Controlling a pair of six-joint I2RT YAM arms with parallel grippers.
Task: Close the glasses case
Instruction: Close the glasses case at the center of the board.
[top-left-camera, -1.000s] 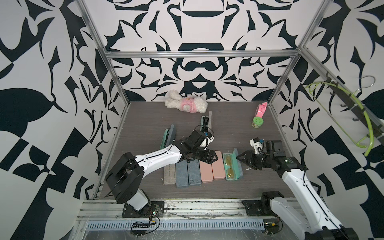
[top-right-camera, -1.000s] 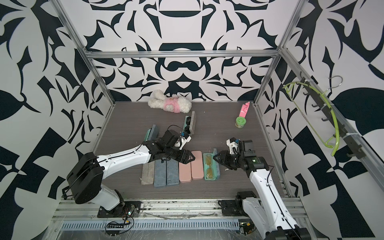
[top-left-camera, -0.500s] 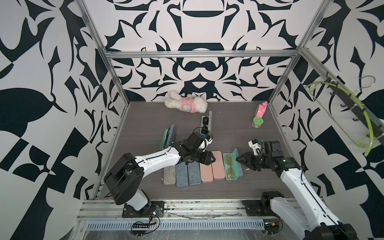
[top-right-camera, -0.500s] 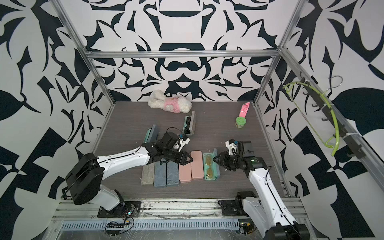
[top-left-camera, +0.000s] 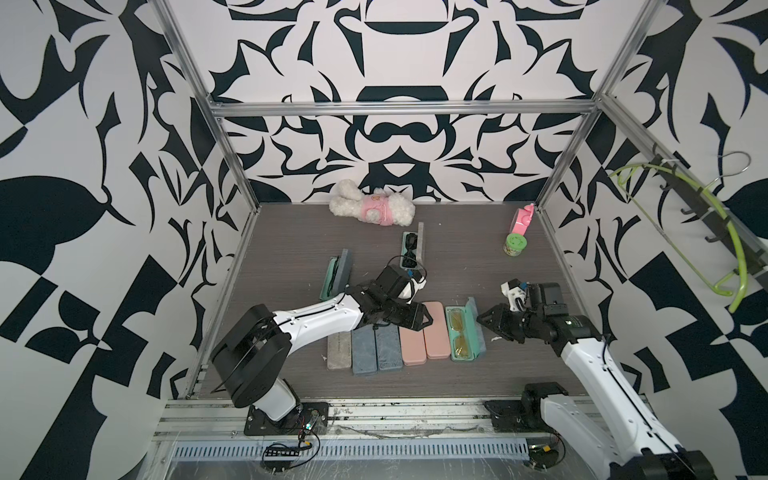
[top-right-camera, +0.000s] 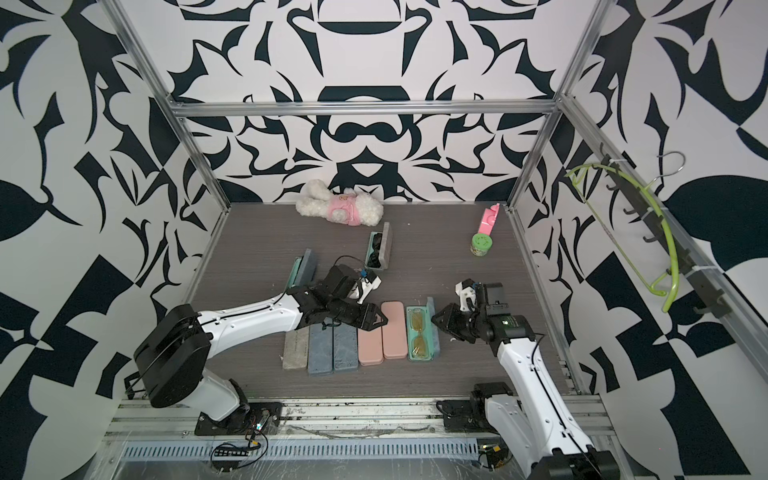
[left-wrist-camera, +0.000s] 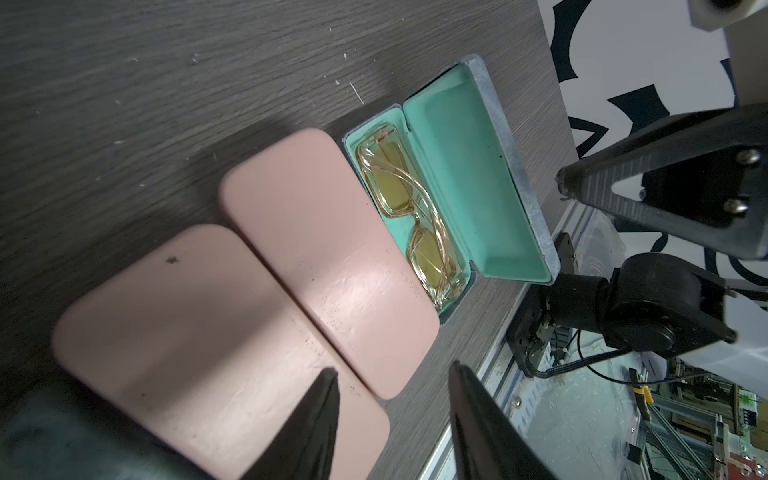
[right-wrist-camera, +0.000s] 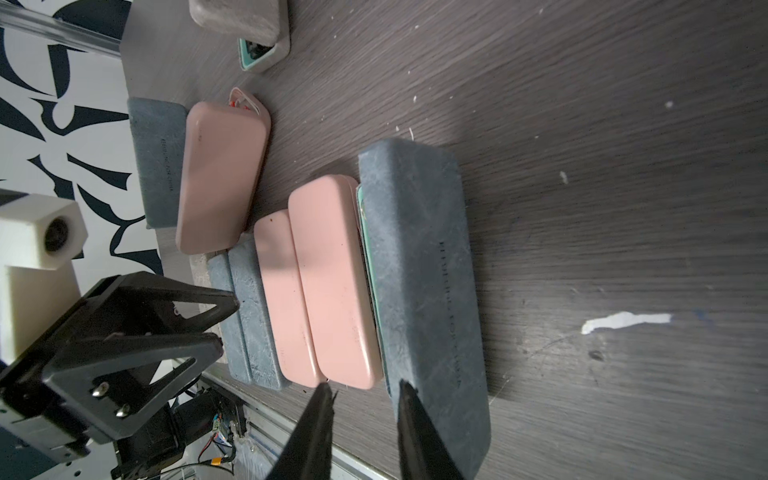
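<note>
Flanking glasses case (top-left-camera: 476, 332) | left jaws parted, empty | right jaws parted, empty | pink cases (top-left-camera: 436, 336) just beside it

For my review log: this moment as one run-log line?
glasses case: open, yellow glasses inside | left end effector: open, over pink cases | right end effector: open, beside lid

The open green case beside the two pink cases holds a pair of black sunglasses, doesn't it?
Not quite. The open green case beside the two pink cases holds glasses with yellow lenses, not black sunglasses. The left wrist view shows them clearly.
</note>
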